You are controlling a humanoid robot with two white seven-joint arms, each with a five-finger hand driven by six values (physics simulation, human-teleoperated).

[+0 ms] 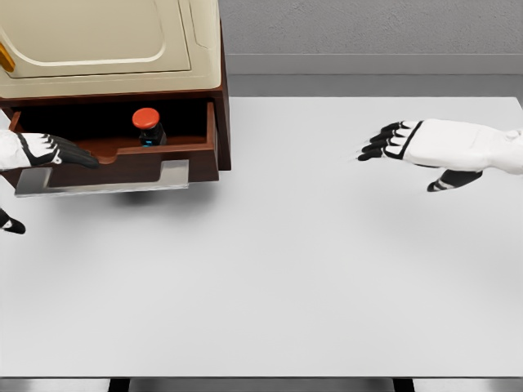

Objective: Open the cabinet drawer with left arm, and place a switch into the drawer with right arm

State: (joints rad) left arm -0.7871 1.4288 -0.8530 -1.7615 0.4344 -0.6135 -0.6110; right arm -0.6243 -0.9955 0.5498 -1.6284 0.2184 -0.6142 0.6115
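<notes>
Table [270, 269] lay nearest, white. Left hand [49, 151] rested flat on open drawer [122, 159] front, fingers extended, gripping nothing. Switch [148, 126] already stood inside drawer. Right hand [409, 143] hovered empty, fingers loose, far right. Placing step looked finished; next move probably calls for withdrawing arms.

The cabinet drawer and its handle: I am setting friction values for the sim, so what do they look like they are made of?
The reddish-brown cabinet drawer looks like stained wood with a smooth matte finish, judging by its even brown colour, though no grain shows. The flat grey bracket-shaped handle looks like brushed metal: pale silver tone with soft highlights. Both are renders, so this is appearance only.
</notes>
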